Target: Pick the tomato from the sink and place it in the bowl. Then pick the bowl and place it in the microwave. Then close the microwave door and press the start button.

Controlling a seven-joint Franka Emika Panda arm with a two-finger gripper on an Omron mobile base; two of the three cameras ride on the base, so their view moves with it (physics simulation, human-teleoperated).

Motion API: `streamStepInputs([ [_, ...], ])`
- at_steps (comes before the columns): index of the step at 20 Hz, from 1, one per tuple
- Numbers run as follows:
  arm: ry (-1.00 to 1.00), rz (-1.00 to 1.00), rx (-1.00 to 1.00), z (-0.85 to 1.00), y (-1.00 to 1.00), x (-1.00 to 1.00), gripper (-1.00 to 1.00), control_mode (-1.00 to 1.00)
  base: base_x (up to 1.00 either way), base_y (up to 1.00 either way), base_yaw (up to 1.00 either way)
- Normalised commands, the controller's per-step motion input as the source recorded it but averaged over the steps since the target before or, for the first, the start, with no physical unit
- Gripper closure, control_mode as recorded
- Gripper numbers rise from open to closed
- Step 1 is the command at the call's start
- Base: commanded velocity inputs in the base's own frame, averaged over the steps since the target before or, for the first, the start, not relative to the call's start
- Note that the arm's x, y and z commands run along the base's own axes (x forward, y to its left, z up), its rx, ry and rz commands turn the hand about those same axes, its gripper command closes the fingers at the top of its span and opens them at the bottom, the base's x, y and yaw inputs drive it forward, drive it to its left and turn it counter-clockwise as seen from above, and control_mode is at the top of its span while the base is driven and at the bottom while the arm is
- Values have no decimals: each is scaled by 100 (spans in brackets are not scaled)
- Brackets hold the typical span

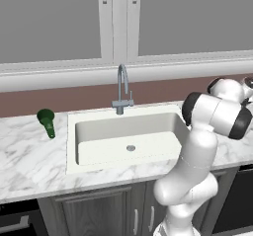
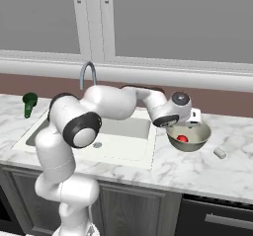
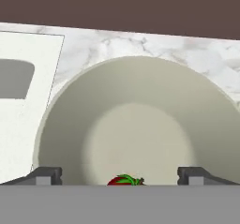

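Observation:
The cream bowl [image 2: 189,140] stands on the marble counter right of the sink [image 2: 126,129]. The small red tomato [image 2: 182,138] lies inside it. My gripper [image 2: 190,125] hangs just over the bowl's rim, pointing down into it. In the hand view the bowl's pale inside [image 3: 140,120] spreads out below the hand, and the tomato [image 3: 125,180] with its green stem lies at the bottom edge. My gripper [image 3: 119,176] is open, with its dark fingertips [image 3: 45,175] wide apart on either side of the tomato and not touching it. The sink basin [image 1: 128,137] holds nothing.
A curved grey faucet [image 1: 122,89] rises behind the sink. A small green cup [image 1: 47,121] lies on the counter to the left. A small pale cylinder [image 2: 219,153] lies on the marble right of the bowl. Grey cabinet doors run under the counter.

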Motion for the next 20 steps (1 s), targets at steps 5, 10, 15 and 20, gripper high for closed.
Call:
streamStepInputs([
  [5,-3,19,-23,30,11,-14,-100,-100,0,0,0],
  [10,0,26,-31,22,49,-23,-100,-100,0,0,0],
  [15,24,15,-26,-20,76,-9,-100,-100,0,0,0],
  [20,25,0,-13,-40,16,0,-100,-100,0,0,0],
])
